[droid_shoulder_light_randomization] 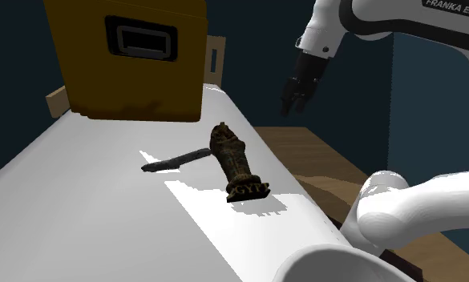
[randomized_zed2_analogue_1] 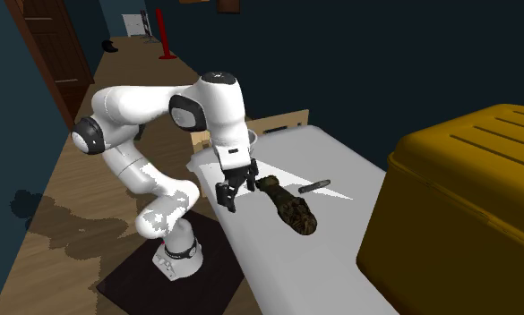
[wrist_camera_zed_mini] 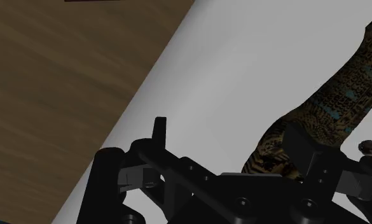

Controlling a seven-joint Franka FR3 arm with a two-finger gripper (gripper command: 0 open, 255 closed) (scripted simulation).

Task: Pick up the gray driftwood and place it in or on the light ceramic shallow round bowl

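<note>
Reading the shoulder view, I judged the step in hand to be the approach: the gripper hung in the air near the table's long edge, its two black fingers apart and holding nothing, and the wrist view showed the same gap, with bare tabletop and part of a brown patterned figure beyond. The gray driftwood, a slim dark stick, lay flat on the white table, close by the figure at its nine o'clock in that view, while the gripper sat at the figure's one o'clock. So the figure lay between hand and target, and I reckoned the good line was over it rather than past it: descend from above, turn the wrist so the fingers straddled the stick across its narrow width near the middle, and close only once low. A pale round rim at the figure's eleven o'clock in the second exterior view I took for the bowl, though I could not be sure
</note>
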